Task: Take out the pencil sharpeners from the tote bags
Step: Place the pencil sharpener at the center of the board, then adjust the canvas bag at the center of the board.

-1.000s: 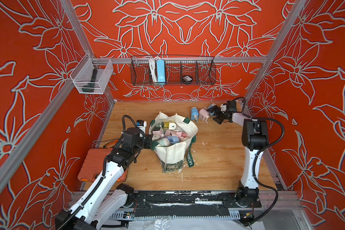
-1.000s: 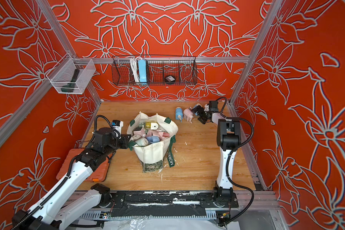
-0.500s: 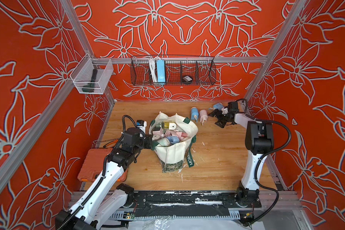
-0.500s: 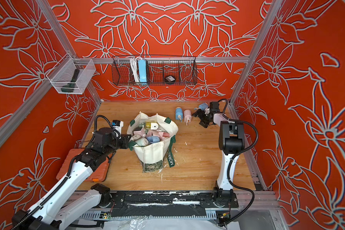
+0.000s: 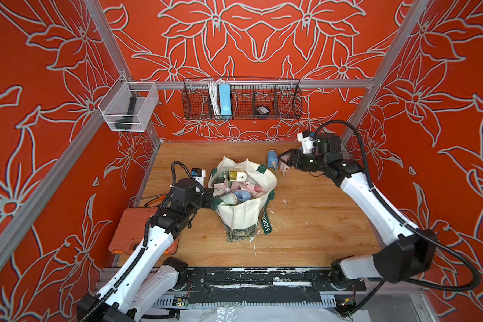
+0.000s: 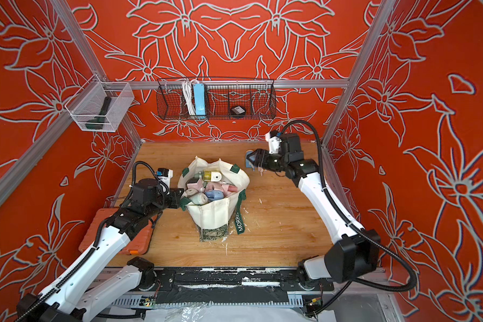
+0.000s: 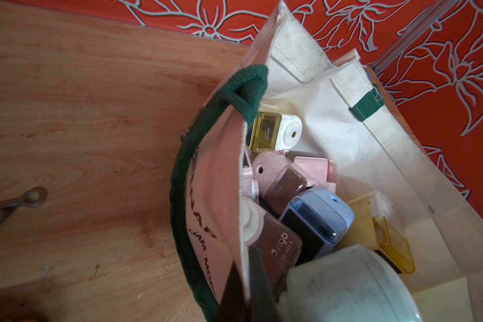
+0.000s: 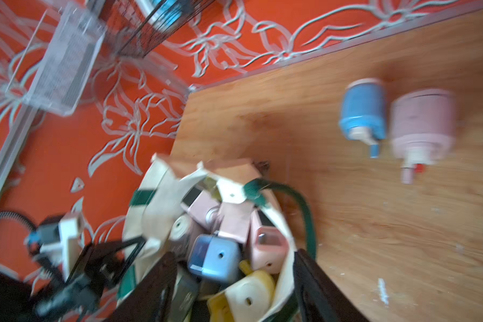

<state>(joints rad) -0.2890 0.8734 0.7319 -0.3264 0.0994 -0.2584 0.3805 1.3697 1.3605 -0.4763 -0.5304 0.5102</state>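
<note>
1. Right fingers (image 5: 285, 161) have swung in from the far right corner toward the tote bag (image 5: 243, 216), and have risen well above the tabletop (image 5: 318, 217). The wrist view shows them parted with nothing between them.
2. Nearest the robot's base, an orange case (image 5: 129, 231) lies at the left edge of the tabletop, partly under the left arm.
3. The left fingers (image 5: 210, 198) are clenched on the tote bag's rim beside a dark green handle patch. The wrist view shows canvas pinched between them.
4. The tote bag stands upright in the middle of the tabletop with its mouth open. It is packed with pencil sharpeners (image 5: 236, 176): a yellow-and-white one on top at the far side, with pink, blue and pale green ones crowded below.
5. Beyond the bag, two sharpeners are already out on the tabletop, a blue sharpener (image 8: 363, 111) and a pink sharpener (image 8: 421, 120) side by side. The right fingers hover higher up and partly hide the pink one in both top views.
6. On the far wall hangs a wire basket (image 5: 285, 103) holding a blue power strip (image 5: 224, 99). A clear bin (image 5: 129, 110) is mounted on the left wall.
</note>
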